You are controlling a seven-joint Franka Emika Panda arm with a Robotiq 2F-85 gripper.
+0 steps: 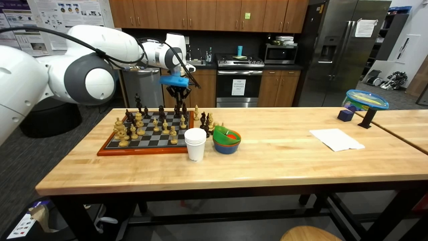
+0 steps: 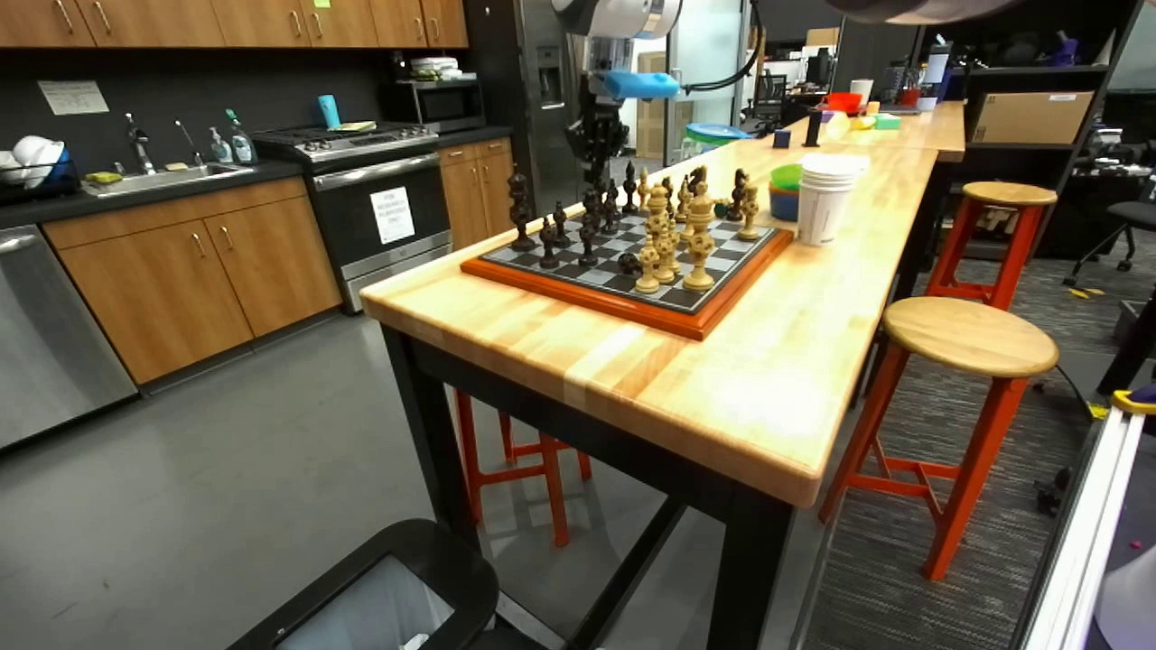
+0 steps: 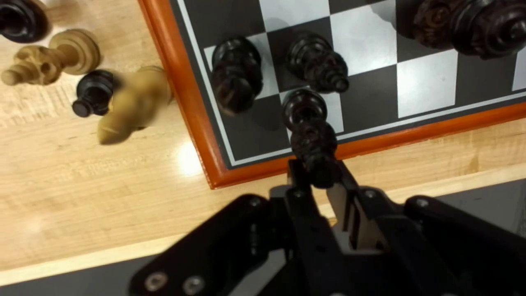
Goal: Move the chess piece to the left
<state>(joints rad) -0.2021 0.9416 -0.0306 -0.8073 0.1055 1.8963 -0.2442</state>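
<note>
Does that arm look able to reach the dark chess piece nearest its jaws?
Probably yes: the jaws seem to flank the dark chess piece near its top, nothing visibly blocking; whether they grip it is unclear.

Your pale wooden table [image 1: 274,164] carries the chessboard [image 1: 143,151] near one end. Just beside it you have loose chess pieces [image 3: 61,55], dark and light, a stack of white cups [image 1: 195,144] and some colored bowls [image 1: 221,137]. Well apart from these, you see white paper [image 1: 336,139] lying near a dark blue block [image 1: 345,115] and a black stand [image 1: 368,117].
</note>
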